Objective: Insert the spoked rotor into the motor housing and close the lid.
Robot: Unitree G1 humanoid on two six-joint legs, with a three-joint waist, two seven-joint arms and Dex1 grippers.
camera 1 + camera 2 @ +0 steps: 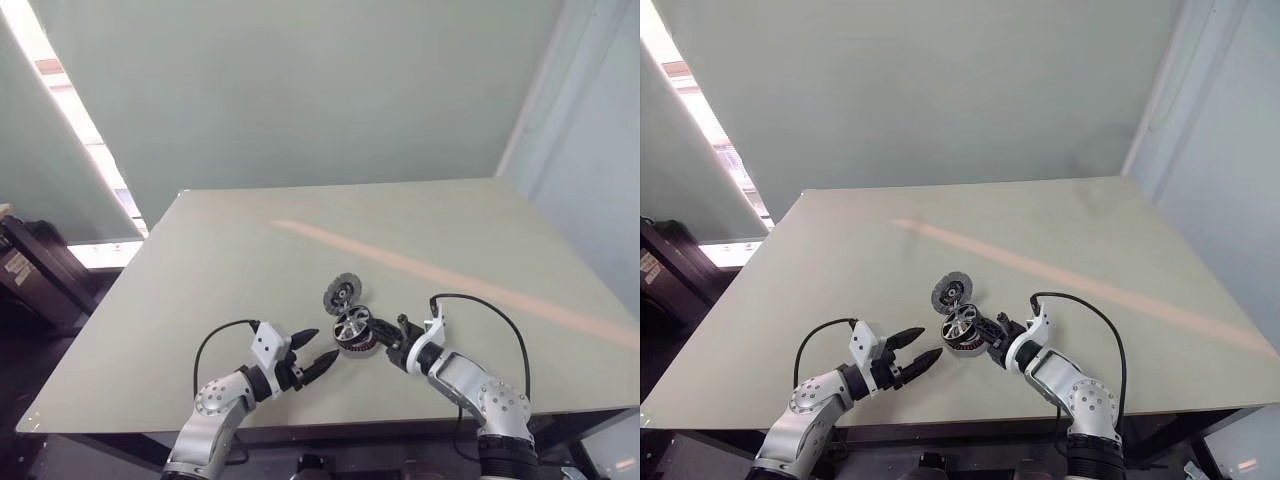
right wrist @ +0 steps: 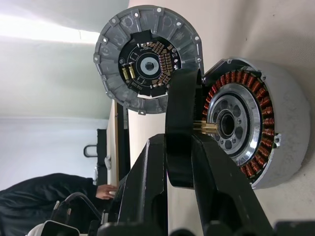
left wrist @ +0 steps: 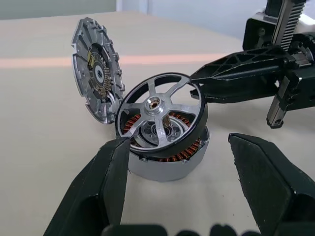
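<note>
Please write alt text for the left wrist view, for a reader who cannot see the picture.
The right end effector grips the rim of the spoked rotor, holding it tilted and only partly seated in the motor housing on the table. The lid stands open behind the housing. The left end effector is open in front, touching nothing.

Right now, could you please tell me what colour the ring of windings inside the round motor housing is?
Copper-brown, around a silvery centre; the windings in the motor housing show best in the right wrist view.

Upright lid (image 1: 342, 292) close behind housing (image 1: 352, 338)
</note>
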